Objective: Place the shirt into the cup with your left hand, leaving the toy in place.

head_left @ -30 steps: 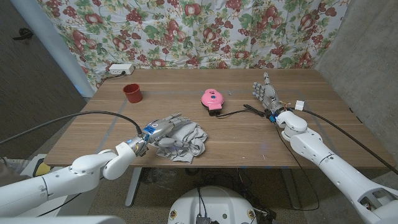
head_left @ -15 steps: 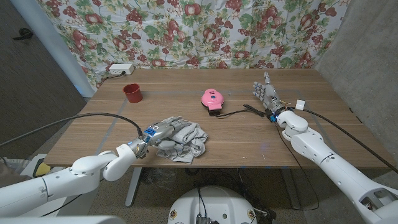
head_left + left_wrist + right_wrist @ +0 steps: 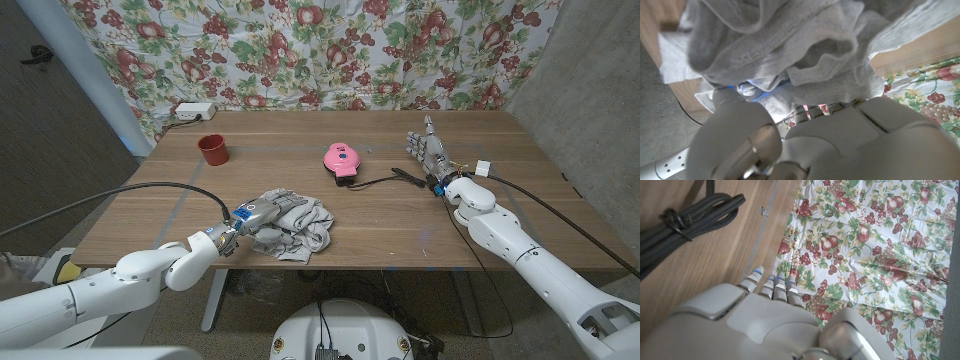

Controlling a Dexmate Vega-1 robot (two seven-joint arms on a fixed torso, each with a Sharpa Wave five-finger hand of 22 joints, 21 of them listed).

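Note:
A crumpled grey shirt (image 3: 305,225) lies on the wooden table near its front edge. My left hand (image 3: 262,213) is on the shirt's left side with its fingers open against the cloth. In the left wrist view the bunched shirt (image 3: 790,45) is folded over the fingers of the left hand (image 3: 805,145). The red cup (image 3: 212,149) stands upright at the back left, well away from the shirt. A pink toy (image 3: 338,158) sits mid-table behind the shirt. My right hand (image 3: 427,150) stands upright at the right, fingers straight, holding nothing.
A black cable (image 3: 385,180) runs from the toy toward my right hand, and its coil (image 3: 685,217) is seen in the right wrist view. A white power strip (image 3: 192,110) lies at the back left corner. A floral cloth (image 3: 330,50) hangs behind the table.
The left hand's fingers have stayed open at the shirt's left side. The shirt stays on the table. The right arm has not moved.

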